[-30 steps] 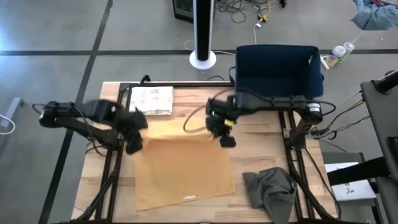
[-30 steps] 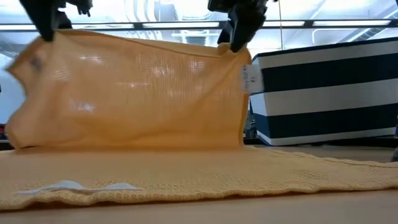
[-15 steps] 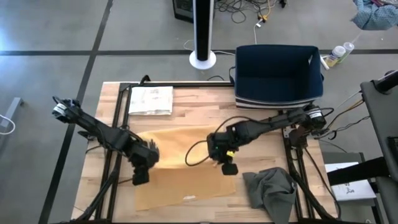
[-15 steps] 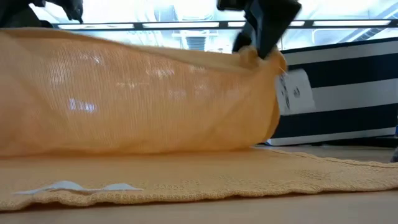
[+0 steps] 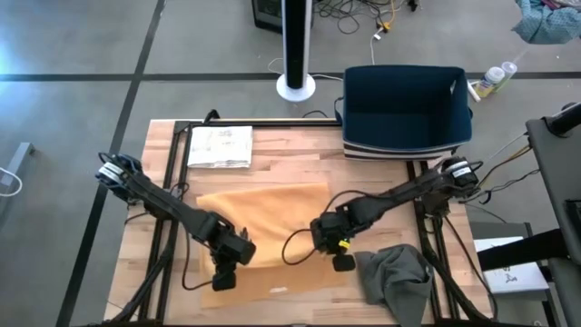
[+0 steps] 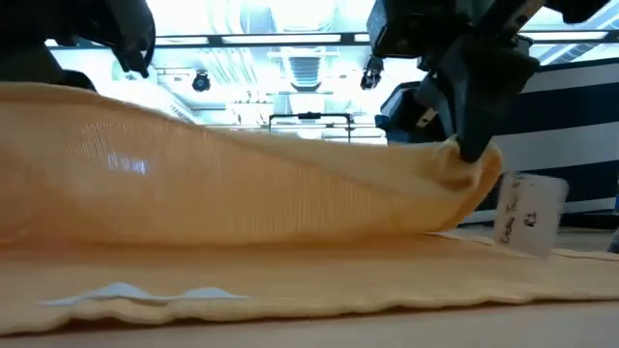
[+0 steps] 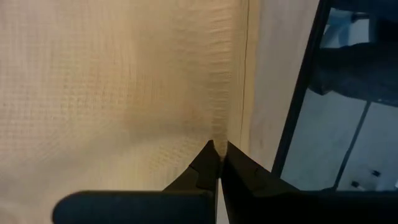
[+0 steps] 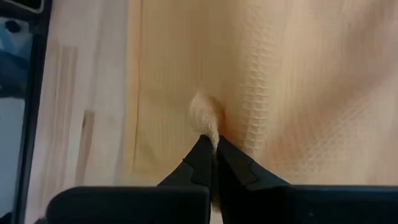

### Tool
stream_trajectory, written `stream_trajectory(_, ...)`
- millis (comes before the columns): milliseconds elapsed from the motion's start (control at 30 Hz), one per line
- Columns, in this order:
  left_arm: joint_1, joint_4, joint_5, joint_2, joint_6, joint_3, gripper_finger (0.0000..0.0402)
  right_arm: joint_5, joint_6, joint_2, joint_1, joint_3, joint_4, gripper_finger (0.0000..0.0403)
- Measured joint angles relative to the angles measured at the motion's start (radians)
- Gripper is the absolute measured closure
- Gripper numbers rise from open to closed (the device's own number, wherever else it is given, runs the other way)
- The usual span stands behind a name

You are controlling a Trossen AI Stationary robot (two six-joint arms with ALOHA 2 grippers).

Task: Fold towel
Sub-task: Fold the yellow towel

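Both sets of fingers, left [image 5: 225, 275] and right [image 5: 342, 260], pinch the yellow towel [image 5: 263, 213], holding its corners over its near half.

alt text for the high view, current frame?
Both arms hold the far edge of an orange towel over its near half on a wooden table: left gripper shut on one corner, right gripper on the other. A grey cloth lies beside the right gripper; a dark bin and a paper sit at the far edge.
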Motion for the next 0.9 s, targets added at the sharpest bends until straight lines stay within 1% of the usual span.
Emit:
stream_trajectory(67,-0.007,0.008,0.002,0.015,0.000,0.000,0.0401,0.001,0.001,0.000,0.013,-0.016,0.050,0.0403)
stream_trajectory(133,-0.008,-0.004,0.028,0.025,-0.001,0.001,0.0401,-0.001,0.002,0.000,0.023,-0.027,0.092,0.0403)
stream_trajectory(233,-0.009,-0.021,0.079,0.021,-0.021,0.008,0.0401,-0.002,0.010,0.000,0.028,-0.033,0.099,0.0403)
stream_trajectory(267,-0.011,-0.035,0.082,0.014,-0.029,0.017,0.0401,-0.006,0.012,-0.001,0.030,-0.033,0.100,0.0403)
stream_trajectory(400,-0.025,-0.036,0.077,-0.010,-0.032,0.075,0.0401,-0.032,0.000,-0.016,0.048,-0.033,0.119,0.0403)
stream_trajectory(500,-0.043,-0.027,0.074,0.001,-0.029,0.104,0.0401,-0.056,-0.006,-0.015,0.062,-0.034,0.121,0.0403)
stream_trajectory(633,-0.075,0.026,0.044,0.021,-0.031,0.117,0.0401,-0.059,0.002,-0.015,0.088,-0.033,0.164,0.0402)
stream_trajectory(700,-0.086,0.091,0.043,0.039,-0.033,0.106,0.0401,-0.060,0.003,-0.015,0.105,-0.034,0.184,0.0396)
stream_trajectory(767,-0.093,0.121,0.043,0.060,-0.036,0.094,0.0401,-0.062,0.005,-0.011,0.119,-0.041,0.226,0.0384)
stream_trajectory(900,-0.100,0.182,0.057,0.097,-0.035,0.093,0.0383,-0.059,0.063,0.019,0.141,-0.071,0.266,0.0345)
